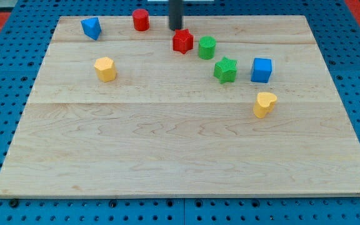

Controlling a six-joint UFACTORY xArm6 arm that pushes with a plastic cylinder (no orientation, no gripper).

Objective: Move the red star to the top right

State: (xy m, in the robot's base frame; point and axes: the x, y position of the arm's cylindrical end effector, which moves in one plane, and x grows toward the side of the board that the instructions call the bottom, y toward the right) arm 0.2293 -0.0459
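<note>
The red star (182, 41) lies on the wooden board (180, 150) near the view's top, a little left of centre. My tip (176, 29) comes down from the view's top edge and stands just above and slightly left of the red star, close to it or touching it. A green cylinder (207, 47) sits right next to the star on its right.
A red cylinder (140, 19) and a blue block (91, 27) sit at the top left. A yellow block (105, 69) is at the left. A green star (225, 70), a blue cube (261, 70) and a yellow heart-like block (264, 104) are at the right.
</note>
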